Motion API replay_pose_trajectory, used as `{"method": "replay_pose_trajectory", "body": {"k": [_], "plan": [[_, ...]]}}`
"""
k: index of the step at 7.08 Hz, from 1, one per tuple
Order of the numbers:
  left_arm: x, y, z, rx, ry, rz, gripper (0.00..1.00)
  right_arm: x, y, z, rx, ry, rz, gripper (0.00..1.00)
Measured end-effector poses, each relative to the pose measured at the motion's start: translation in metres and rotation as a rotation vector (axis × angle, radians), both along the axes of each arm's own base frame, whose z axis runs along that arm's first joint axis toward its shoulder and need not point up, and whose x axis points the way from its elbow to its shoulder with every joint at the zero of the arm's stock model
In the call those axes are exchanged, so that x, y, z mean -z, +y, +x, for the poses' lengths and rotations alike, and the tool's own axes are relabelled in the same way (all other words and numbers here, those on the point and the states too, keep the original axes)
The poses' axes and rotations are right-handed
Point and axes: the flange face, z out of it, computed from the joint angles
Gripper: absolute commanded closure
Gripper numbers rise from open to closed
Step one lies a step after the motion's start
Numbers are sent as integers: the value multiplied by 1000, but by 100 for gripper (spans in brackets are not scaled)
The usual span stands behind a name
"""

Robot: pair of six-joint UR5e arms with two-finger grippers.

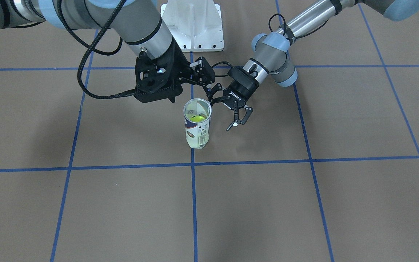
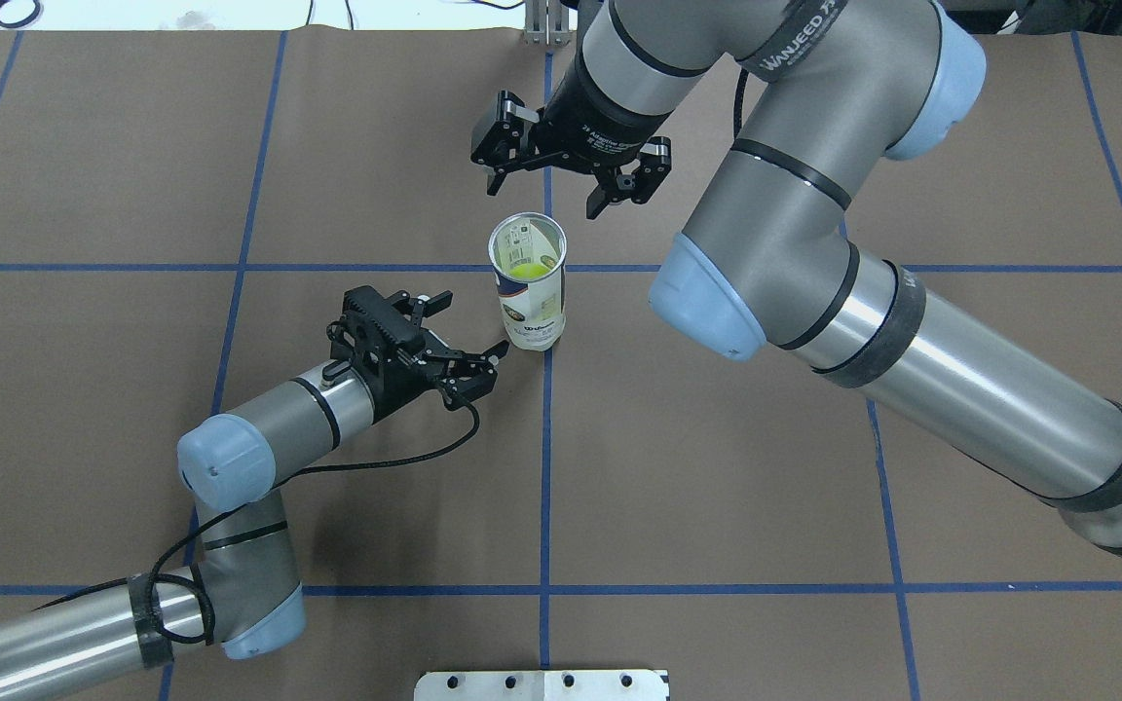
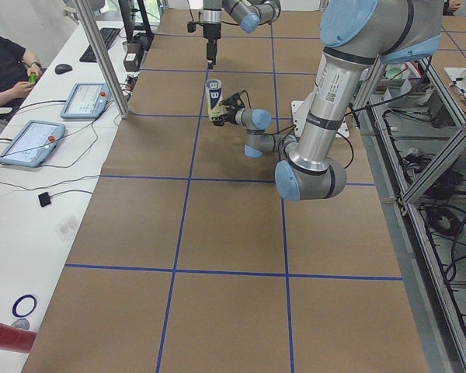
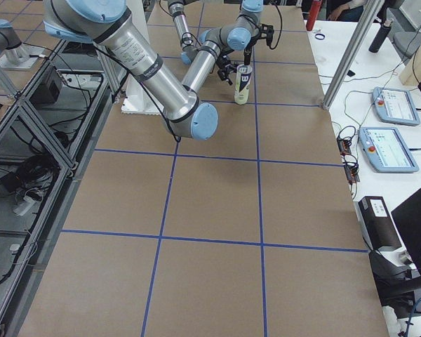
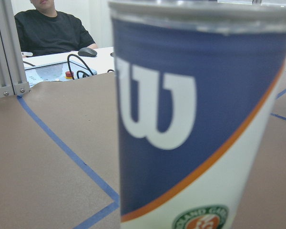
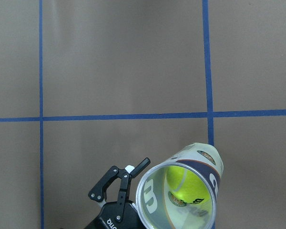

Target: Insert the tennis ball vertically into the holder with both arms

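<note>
The holder [image 2: 528, 302], a clear tube with a navy and white label, stands upright on the table. A yellow-green tennis ball [image 2: 525, 270] lies inside it, and shows through the open top in the right wrist view [image 6: 188, 183]. My left gripper [image 2: 469, 325] is open and empty, low beside the tube, close but apart from it. The tube's "W" label [image 5: 157, 109] fills the left wrist view. My right gripper [image 2: 547, 197] is open and empty, pointing down, above and just beyond the tube's mouth. In the front view the tube [image 1: 197, 131] stands below both grippers.
The white pedestal base [image 1: 195, 25] stands at the robot's side of the table, behind the tube. Blue tape lines cross the brown table. Operators, tablets [image 3: 31, 140] and a post [image 3: 105, 62] are along the far side table.
</note>
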Motion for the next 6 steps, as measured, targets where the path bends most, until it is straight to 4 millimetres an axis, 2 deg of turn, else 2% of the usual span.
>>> {"method": "replay_pose_trajectory", "body": {"k": [1, 2, 3, 4, 5, 6], "plan": [[-10, 9, -10, -9, -6, -2, 1, 0, -11, 26, -5, -20, -16, 1], [-23, 16, -19, -24, -20, -6, 1, -6, -23, 63, -11, -44, -37, 1], [-40, 24, -34, -75, -41, -7, 1, -20, -30, 105, -26, -63, -55, 1], [-57, 27, -60, -139, -63, -7, 1, -42, -36, 149, -47, -73, -62, 1], [-67, 15, -90, -155, -79, -11, 1, -71, -42, 189, -63, -68, -47, 1], [-73, -9, -122, -154, -108, -31, 1, -112, -49, 220, -57, -40, -2, 1]]}}
